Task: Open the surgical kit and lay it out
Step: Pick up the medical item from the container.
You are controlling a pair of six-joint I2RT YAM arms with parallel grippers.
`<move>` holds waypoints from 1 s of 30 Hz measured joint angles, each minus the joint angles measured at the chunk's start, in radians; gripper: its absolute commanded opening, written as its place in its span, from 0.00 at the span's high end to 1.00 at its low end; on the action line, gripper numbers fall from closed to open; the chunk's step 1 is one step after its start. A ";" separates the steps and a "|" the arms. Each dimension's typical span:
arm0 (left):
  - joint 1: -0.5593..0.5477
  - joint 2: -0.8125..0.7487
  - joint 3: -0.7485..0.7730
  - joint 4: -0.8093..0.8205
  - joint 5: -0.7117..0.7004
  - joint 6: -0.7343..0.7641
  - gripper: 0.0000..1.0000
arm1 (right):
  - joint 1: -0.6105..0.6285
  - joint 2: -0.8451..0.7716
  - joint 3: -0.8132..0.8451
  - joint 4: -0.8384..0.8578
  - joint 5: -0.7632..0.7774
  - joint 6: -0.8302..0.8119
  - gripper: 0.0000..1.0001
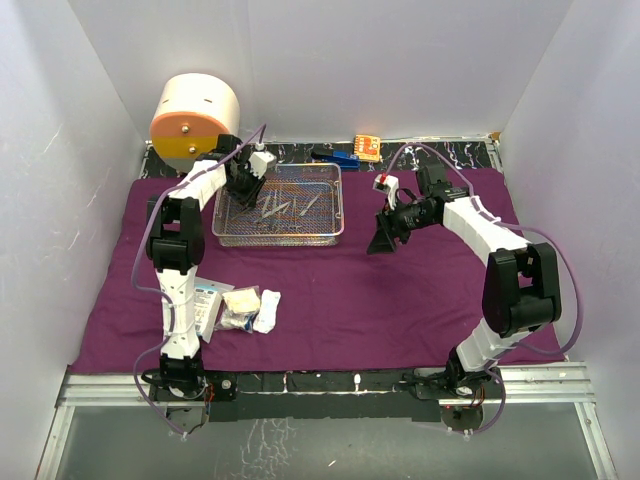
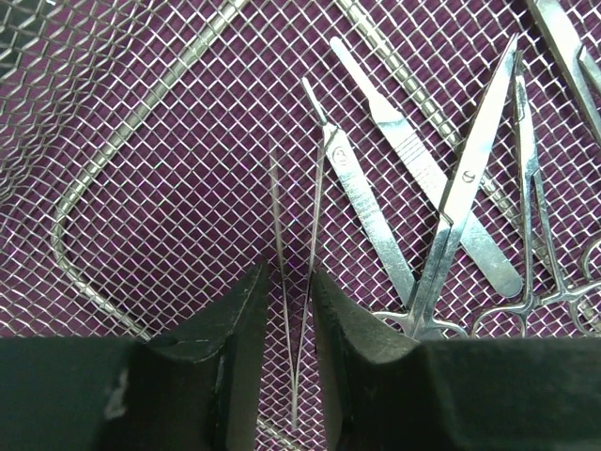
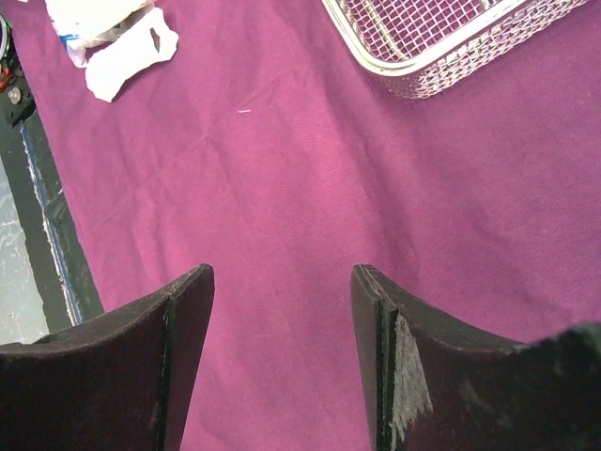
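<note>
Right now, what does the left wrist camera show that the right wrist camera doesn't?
Only left wrist: tweezers between its jaws, with scalpels and scissors lying inside the wire-mesh tray. Only right wrist: white gauze, the black table edge, and open jaws over bare purple cloth. Both: the tray and the cloth, which the left view shows only through the mesh.

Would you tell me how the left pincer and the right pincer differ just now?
The left pincer is over the tray, the right pincer over bare cloth. The left pincer's gap is narrow, flanking the tweezers; the right pincer's is wide and empty. Both are black.
</note>
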 measured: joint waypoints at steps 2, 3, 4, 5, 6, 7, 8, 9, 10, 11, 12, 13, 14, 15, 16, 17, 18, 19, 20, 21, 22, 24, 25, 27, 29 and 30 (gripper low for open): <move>0.000 0.000 0.001 -0.001 -0.005 -0.002 0.82 | -0.001 0.000 -0.001 0.002 0.000 0.000 0.43; 0.000 0.000 0.002 0.000 -0.006 -0.004 0.84 | -0.001 0.000 -0.001 0.003 0.000 0.002 0.43; 0.000 0.000 0.002 0.002 -0.007 -0.006 0.85 | 0.000 0.000 -0.001 0.005 0.000 0.003 0.43; 0.000 0.000 0.002 0.003 -0.007 -0.009 0.87 | 0.000 0.000 -0.001 0.006 0.000 0.006 0.44; 0.000 0.000 0.002 0.004 -0.006 -0.012 0.88 | 0.000 0.000 0.000 0.007 0.000 0.008 0.44; -0.001 0.000 0.002 0.004 -0.004 -0.016 0.89 | 0.000 0.000 0.002 0.007 0.000 0.012 0.44; -0.003 -0.001 0.002 0.005 -0.005 -0.019 0.90 | 0.000 0.000 0.007 0.006 0.001 0.016 0.44; -0.005 -0.003 0.001 0.006 -0.004 -0.024 0.91 | 0.000 0.000 0.013 0.005 0.001 0.019 0.44; -0.007 -0.006 -0.002 0.006 -0.003 -0.028 0.92 | 0.000 0.000 0.026 0.002 0.001 0.024 0.44; -0.011 -0.010 -0.005 0.006 -0.002 -0.035 0.93 | 0.000 0.001 0.042 0.002 0.000 0.027 0.45; -0.015 -0.016 -0.009 0.008 -0.001 -0.042 0.94 | 0.000 0.001 0.058 0.002 0.000 0.032 0.45; -0.019 -0.025 -0.016 0.010 0.000 -0.048 0.95 | 0.000 0.002 0.075 0.003 0.000 0.040 0.45; -0.024 -0.037 -0.023 0.011 0.002 -0.055 0.96 | 0.000 0.004 0.092 0.008 0.000 0.054 0.46; -0.028 -0.049 -0.029 0.012 0.004 -0.062 0.97 | 0.000 0.006 0.109 0.016 0.000 0.069 0.46; -0.033 -0.064 -0.036 0.018 0.006 -0.069 0.99 | 0.000 0.010 0.123 0.031 0.000 0.088 0.46; -0.037 -0.083 -0.043 0.022 0.008 -0.075 0.99 | 0.001 0.012 0.133 0.050 0.000 0.112 0.46; -0.042 -0.107 -0.053 0.029 0.010 -0.083 1.00 | 0.003 0.015 0.139 0.069 0.000 0.132 0.46; -0.047 -0.129 -0.062 0.032 0.010 -0.091 1.00 | 0.008 0.018 0.145 0.093 -0.001 0.159 0.46; -0.053 -0.159 -0.072 0.036 0.010 -0.099 1.00 | 0.011 0.021 0.148 0.120 0.001 0.188 0.46; -0.060 -0.194 -0.082 0.043 0.010 -0.111 1.00 | 0.016 0.024 0.150 0.148 0.003 0.220 0.45; -0.068 -0.226 -0.088 0.050 0.010 -0.123 1.00 | 0.024 0.026 0.151 0.183 0.008 0.256 0.44; -0.086 -0.292 -0.107 0.072 0.010 -0.152 1.00 | 0.045 0.032 0.151 0.266 0.020 0.341 0.42; -0.095 -0.320 -0.116 0.077 0.010 -0.164 1.00 | 0.055 0.035 0.151 0.311 0.031 0.389 0.41; -0.120 -0.386 -0.144 0.098 0.008 -0.204 1.00 | 0.074 0.040 0.151 0.405 0.050 0.491 0.38; -0.148 -0.439 -0.175 0.119 0.001 -0.240 1.00 | 0.094 0.056 0.163 0.492 0.072 0.592 0.37; -0.169 -0.472 -0.199 0.132 -0.011 -0.261 1.00 | 0.105 0.071 0.178 0.526 0.087 0.642 0.35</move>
